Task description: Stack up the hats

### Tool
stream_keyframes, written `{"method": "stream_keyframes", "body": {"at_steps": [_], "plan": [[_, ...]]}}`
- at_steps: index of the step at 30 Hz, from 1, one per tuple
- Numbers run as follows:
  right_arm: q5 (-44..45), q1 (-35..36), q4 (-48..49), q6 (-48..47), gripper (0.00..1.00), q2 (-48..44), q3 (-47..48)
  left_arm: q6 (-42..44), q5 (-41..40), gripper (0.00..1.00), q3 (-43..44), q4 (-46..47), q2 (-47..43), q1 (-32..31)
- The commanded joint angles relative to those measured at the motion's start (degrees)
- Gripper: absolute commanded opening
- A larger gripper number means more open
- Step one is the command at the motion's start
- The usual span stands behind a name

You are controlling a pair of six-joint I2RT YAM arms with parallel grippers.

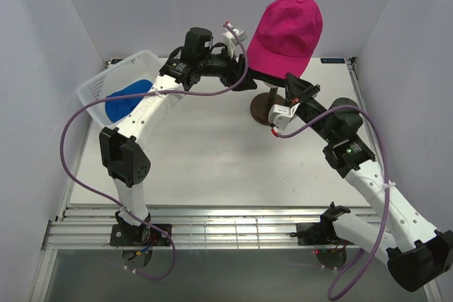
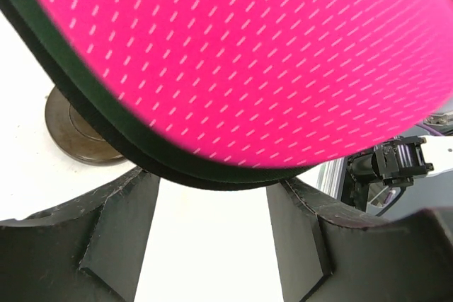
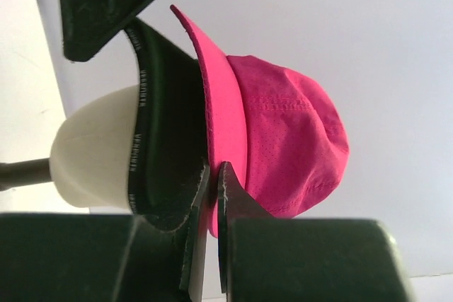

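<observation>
The magenta cap [image 1: 290, 30] sits high at the back, on top of a dark cap [image 3: 166, 146] on the cream mannequin head [image 3: 92, 153]. My right gripper [image 1: 292, 84] is shut on the magenta brim, and its fingertips [image 3: 228, 182] pinch the brim edge. My left gripper [image 1: 244, 76] is open just under the brim from the left. In the left wrist view the pink brim [image 2: 269, 54] with dark brim edges [image 2: 141, 146] below it hangs above the spread fingers [image 2: 113, 238]. The blue cap [image 1: 126, 98] lies in the basket. Which dark cap lies under the magenta one I cannot tell.
The white mesh basket [image 1: 124, 65] stands at the back left. The mannequin's dark round stand [image 1: 263, 107] rests on the table between the grippers and also shows in the left wrist view [image 2: 74, 132]. White walls close in the table on three sides.
</observation>
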Motion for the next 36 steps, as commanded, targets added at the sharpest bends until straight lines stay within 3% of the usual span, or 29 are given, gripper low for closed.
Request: {"method": "stream_keyframes", "body": {"at_steps": [1,15,19,20,28,31,32,36], "plan": [[-2.8,1.1,-6.0,3.6,0.08,-0.7,-2.5,-0.1,-1.5,0.71,1.3,3.8,-1.2,0.2],[-1.4,0.8,-9.5,6.8,0.08,0.5,-2.3,1.1,-2.8,0.71,1.3,3.3,-2.1,0.2],[-1.2,0.8,-7.9,7.3,0.53,-0.5,-1.4,1.6,-3.1,0.71,1.3,3.0,-2.5,0.2],[-1.4,0.8,-7.6,7.6,0.57,-0.7,-0.9,1.6,-3.1,0.71,1.3,3.0,-2.5,0.2],[-4.5,0.9,-15.0,10.6,0.72,-3.4,4.7,1.8,-3.1,0.71,1.1,2.9,-3.1,0.2],[-4.1,0.8,-16.2,21.1,0.79,-3.7,8.3,1.9,-3.1,0.71,0.4,2.9,-3.4,0.2],[-3.4,0.8,-17.3,28.9,0.82,-3.0,10.3,1.9,-2.9,0.71,0.2,2.8,-3.6,0.2],[5.6,0.8,-20.8,48.4,0.86,4.7,29.3,2.1,-3.6,0.71,0.0,2.8,-3.8,0.2]]}}
